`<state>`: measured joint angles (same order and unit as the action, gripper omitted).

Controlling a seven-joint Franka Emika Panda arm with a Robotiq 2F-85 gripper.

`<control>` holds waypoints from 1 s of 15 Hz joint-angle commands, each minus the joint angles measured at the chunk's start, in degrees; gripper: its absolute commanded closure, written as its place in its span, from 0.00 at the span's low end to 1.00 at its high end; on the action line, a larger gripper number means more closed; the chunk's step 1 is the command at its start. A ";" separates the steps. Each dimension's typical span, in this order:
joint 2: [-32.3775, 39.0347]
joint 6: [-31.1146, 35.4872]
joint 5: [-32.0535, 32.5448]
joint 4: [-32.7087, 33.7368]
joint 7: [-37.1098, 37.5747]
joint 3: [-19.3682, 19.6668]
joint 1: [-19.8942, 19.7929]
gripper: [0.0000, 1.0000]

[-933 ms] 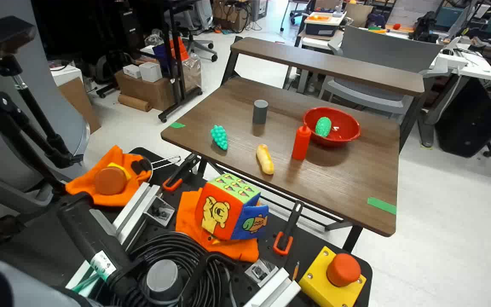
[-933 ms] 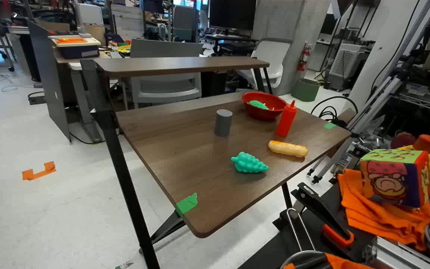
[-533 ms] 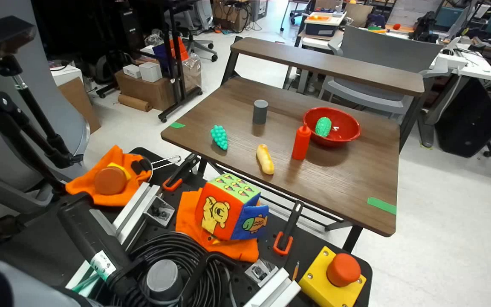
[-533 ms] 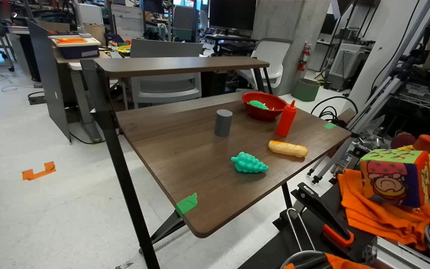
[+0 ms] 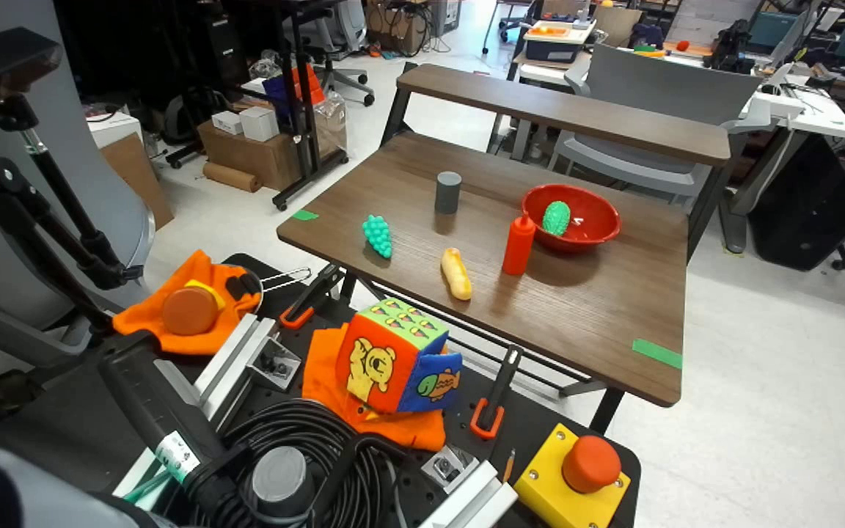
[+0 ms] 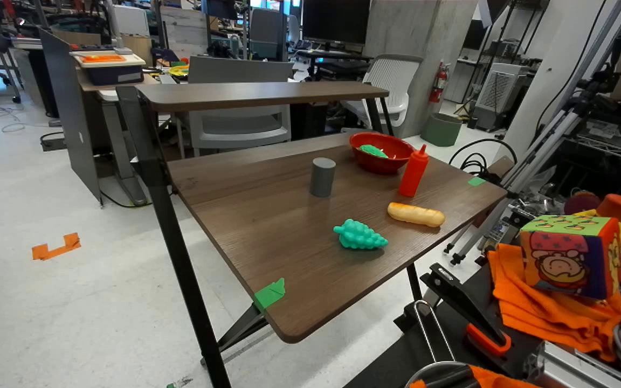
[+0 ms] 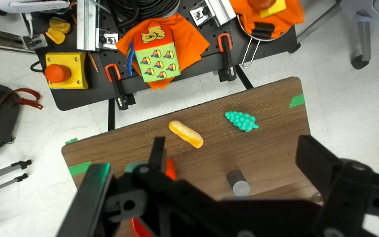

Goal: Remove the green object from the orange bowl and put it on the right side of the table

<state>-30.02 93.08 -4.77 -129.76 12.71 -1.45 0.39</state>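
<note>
In the wrist view, the gripper (image 7: pixel 234 152) was seen above the table (image 7: pixel 268 148), its jaws spread wide. In an exterior view, a picture cube (image 5: pixel 393 359) was set on orange cloth (image 5: pixel 326 374); beyond it, a bread roll (image 5: pixel 456 274) was laid near an upright red bottle (image 5: pixel 518 248); behind that, the green object (image 5: pixel 556 218) was contained in the red bowl (image 5: pixel 600 214).

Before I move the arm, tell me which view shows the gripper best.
The wrist view: it shows the gripper close up, jaws wide apart above the table. Neither exterior view shows any of it.
</note>
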 commanded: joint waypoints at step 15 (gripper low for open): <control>34.46 34.76 12.44 4.08 -6.61 2.37 -2.29 0.00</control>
<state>-1.37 125.12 5.72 -130.07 6.42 0.29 -1.61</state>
